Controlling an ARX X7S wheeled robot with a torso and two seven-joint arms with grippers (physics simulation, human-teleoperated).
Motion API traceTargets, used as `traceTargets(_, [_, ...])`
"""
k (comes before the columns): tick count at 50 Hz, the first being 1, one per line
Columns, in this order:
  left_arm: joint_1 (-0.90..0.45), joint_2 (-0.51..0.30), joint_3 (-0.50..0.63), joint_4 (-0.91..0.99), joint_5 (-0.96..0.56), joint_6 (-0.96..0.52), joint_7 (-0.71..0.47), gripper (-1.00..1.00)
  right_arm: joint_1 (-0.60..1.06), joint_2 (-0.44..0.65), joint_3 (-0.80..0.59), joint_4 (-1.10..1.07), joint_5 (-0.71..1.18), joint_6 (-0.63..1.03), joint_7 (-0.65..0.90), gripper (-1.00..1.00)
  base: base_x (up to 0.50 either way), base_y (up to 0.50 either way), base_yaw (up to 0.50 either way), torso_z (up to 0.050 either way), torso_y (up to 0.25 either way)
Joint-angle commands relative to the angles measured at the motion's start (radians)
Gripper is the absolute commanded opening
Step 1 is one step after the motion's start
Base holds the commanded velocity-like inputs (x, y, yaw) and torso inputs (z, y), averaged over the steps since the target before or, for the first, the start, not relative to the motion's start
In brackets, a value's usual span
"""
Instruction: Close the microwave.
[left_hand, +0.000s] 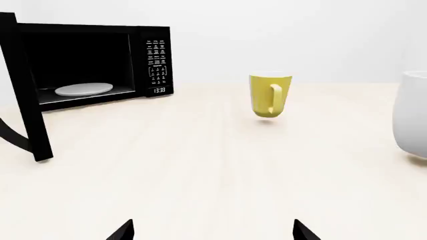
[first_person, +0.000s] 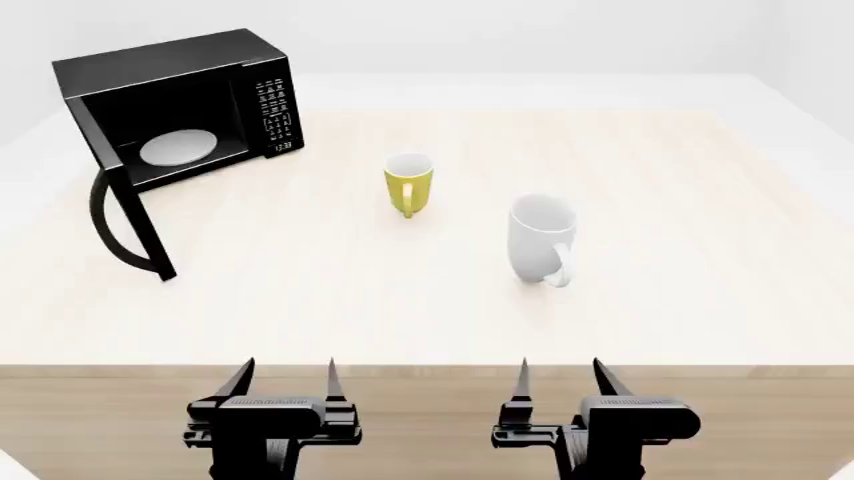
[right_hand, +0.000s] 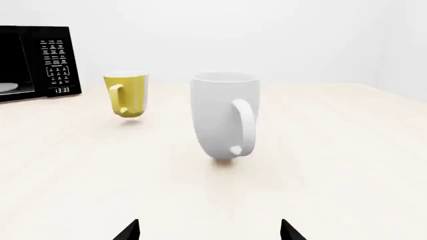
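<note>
microwave (first_person: 200, 95) door swung wide; handle cropped at wrist | both tools (first_person: 283, 385) (first_person: 561, 385) apart, empty

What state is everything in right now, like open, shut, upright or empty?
Microwave: door swung wide open, white plate lying inside.
Yellow mug: upright, nothing visible inside.
White mug: upright, looks empty.
Left gripper: open, holding nothing.
Right gripper: open, holding nothing.
</note>
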Motion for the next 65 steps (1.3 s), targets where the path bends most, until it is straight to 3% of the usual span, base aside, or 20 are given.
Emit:
traceTargets(1, [0.001,-0.016,0.018,0.001,-0.015,-0.001,-0.020,1.00,0.021,0.011,-0.037,0.003,0.012,-0.018,0.018,1.00,0.00,0.00,0.00,0.000,0.000])
traceTargets(23, [-0.012,-0.070,0.071,-0.010,-0.061,0.005,-0.070,1.00,0.029,0.065,-0.113,-0.039,0.074,0.030,0.072,1.00,0.00,0.00,0.00,0.000,0.000])
traceTargets(65, [0.020,-0.148,0.079,0.232,-0.130,-0.145,-0.122,1.00,0.013,0.127,-0.155,-0.232,0.114,0.152,0.148,1.00,0.00,0.00,0.00,0.000,0.000])
